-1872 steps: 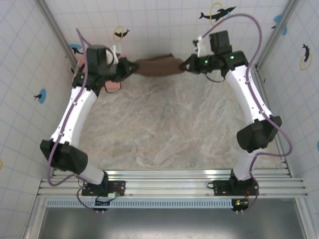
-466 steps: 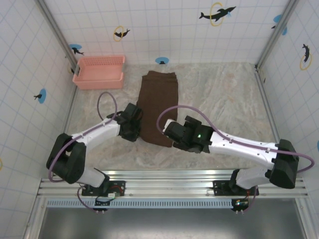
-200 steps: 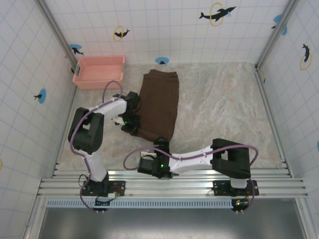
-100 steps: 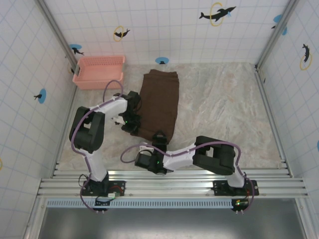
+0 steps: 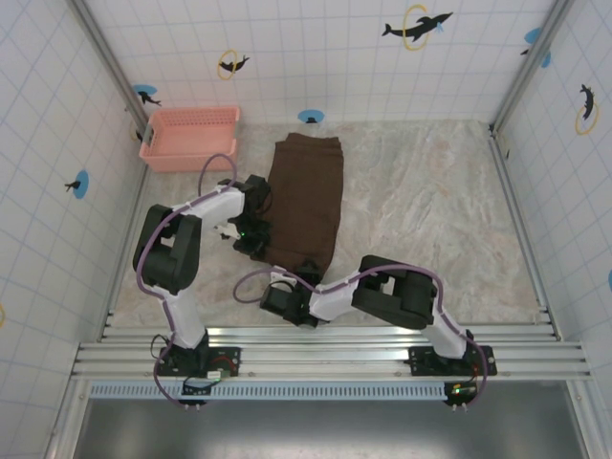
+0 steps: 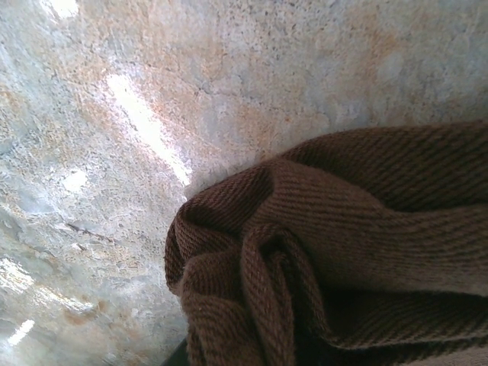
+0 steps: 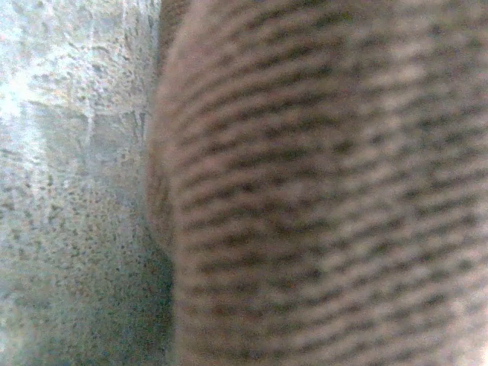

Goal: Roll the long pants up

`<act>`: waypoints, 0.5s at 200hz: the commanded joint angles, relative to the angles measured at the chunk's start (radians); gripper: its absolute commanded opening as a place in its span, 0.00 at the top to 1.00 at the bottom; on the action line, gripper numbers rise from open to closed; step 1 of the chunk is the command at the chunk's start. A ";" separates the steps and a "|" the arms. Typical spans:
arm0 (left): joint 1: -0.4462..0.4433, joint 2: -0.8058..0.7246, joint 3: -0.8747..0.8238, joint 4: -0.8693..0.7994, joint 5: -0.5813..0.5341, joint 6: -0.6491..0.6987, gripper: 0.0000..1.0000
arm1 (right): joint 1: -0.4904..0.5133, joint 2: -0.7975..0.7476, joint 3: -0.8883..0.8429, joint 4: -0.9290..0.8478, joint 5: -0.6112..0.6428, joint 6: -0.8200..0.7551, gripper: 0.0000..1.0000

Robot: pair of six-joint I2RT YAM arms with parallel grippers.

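Note:
The long pants (image 5: pixel 306 196) lie as a dark brown strip down the middle of the table, waist end far, hem end near. My left gripper (image 5: pixel 256 247) sits at the near left corner of the pants, shut on a bunched fold of the fabric (image 6: pixel 305 252); its fingers are hidden under the cloth. My right gripper (image 5: pixel 308 271) is at the near right corner, pressed into the hem. Blurred brown knit (image 7: pixel 320 191) covers its jaws at very close range, and it is shut on that edge.
A pink plastic basket (image 5: pixel 188 139) stands at the far left against the tiled wall. The marbled tabletop (image 5: pixel 430 210) stretches bare to the right of the pants. The right arm lies folded low along the near edge.
The right wrist has come down with the near hem of the pants and its jaws have only just closed again there. The left arm has come down too, and the pants now lie flat on the table.

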 commanded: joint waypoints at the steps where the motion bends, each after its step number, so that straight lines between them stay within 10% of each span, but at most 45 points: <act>1: 0.016 -0.001 -0.047 0.024 -0.084 0.076 1.00 | -0.019 -0.022 0.007 -0.102 -0.175 0.020 1.00; 20: 0.019 -0.041 -0.078 0.055 -0.119 0.183 0.97 | -0.033 -0.073 0.050 -0.239 -0.314 0.037 1.00; 48: 0.020 -0.134 -0.155 0.097 -0.159 0.299 0.04 | -0.074 -0.152 0.111 -0.417 -0.543 0.052 1.00; 100: 0.020 -0.488 -0.363 0.285 -0.271 0.442 0.03 | -0.208 -0.210 0.283 -0.688 -0.844 0.012 1.00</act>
